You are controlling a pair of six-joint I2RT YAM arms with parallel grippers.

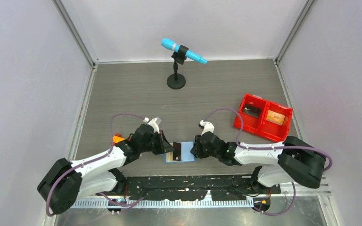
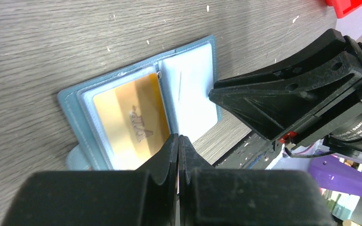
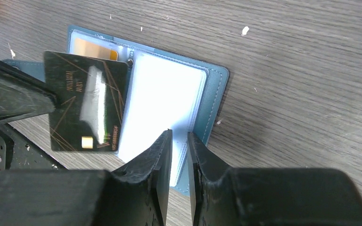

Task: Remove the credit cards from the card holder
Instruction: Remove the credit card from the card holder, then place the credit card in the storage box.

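Between both arms, my left gripper [image 2: 178,141] pinches a dark card [image 3: 85,108] its own camera misses; my right gripper [image 3: 179,137] rests on the holder [image 3: 215,94], gold card [image 2: 127,120] inside.

"VIP" on gold card [image 2: 132,125]

Black-and-white twins here
We see left arm [image 1: 99,162] and right arm [image 1: 259,153]: white links, black joints, purple cables [image 1: 127,114] looping.

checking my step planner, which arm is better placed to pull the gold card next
Left. The left gripper is shut on the dark card, already out of the card holder, and the gold card sits on its side. The right gripper seems to rest on the holder's other half.
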